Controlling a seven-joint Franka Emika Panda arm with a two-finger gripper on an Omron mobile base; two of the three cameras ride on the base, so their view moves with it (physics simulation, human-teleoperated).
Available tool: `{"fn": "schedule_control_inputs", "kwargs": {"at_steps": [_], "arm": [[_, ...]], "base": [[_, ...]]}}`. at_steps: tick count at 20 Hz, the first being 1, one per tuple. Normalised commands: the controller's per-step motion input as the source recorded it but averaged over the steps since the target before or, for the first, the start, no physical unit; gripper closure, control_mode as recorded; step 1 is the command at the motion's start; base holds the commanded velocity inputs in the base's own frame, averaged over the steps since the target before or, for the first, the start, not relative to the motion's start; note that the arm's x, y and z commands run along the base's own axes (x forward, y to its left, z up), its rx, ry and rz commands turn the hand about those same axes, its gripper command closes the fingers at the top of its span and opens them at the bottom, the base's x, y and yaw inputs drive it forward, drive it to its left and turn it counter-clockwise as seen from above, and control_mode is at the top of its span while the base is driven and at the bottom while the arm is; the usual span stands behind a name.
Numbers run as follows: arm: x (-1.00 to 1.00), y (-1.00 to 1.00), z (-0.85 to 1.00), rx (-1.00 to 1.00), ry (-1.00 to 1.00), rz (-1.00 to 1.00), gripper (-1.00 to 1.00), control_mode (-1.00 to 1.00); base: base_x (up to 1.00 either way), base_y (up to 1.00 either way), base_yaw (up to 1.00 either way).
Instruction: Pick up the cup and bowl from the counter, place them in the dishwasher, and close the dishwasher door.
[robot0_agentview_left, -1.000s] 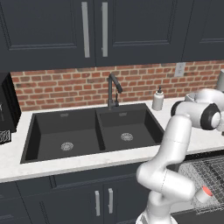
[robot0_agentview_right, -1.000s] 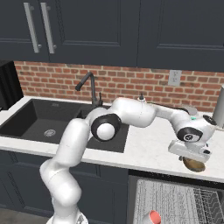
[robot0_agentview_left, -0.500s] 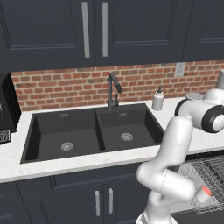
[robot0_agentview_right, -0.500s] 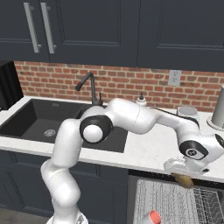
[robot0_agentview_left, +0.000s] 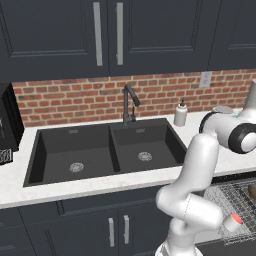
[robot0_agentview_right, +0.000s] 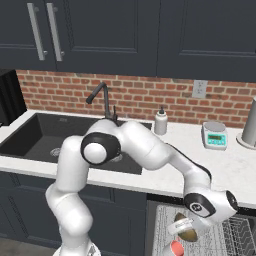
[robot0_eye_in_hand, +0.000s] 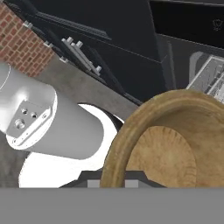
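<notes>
Right base view has the hand (robot0_agentview_right: 186, 231) low over the pulled-out dishwasher (robot0_agentview_right: 240, 235) rack, pinching the bowl (robot0_agentview_right: 184, 228) by its rim, tilted on edge. The cup (robot0_agentview_right: 173, 248) already lies in the rack just below. By my reckoning, the bowl must be set down, then the door closed.
</notes>
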Motion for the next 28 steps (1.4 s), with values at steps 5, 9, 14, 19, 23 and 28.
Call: {"fn": "schedule_control_inputs", "kwargs": {"at_steps": [5,9,14,19,23,28], "arm": [[0.01,0.0,-0.88,0.08,-0.05,0.14,1.0,-1.0],[0.02,-0.07,-0.71,0.0,-0.09,0.04,1.0,-1.0],[0.0,-0.36,-0.65,0.01,-0.04,0.0,1.0,-1.0],[0.03,-0.42,-0.44,0.08,-0.01,0.0,1.0,-1.0],[0.17,-0.32,-0.18,0.1,-0.03,0.0,1.0,-1.0],[0.63,-0.13,-0.32,0.0,-0.01,-0.03,1.0,-1.0]], "base": [[0.0,0.0,0.0],[0.0,0.0,0.0],[0.0,0.0,0.0],[0.0,0.0,0.0],[0.0,0.0,0.0],[0.0,0.0,0.0]]}}
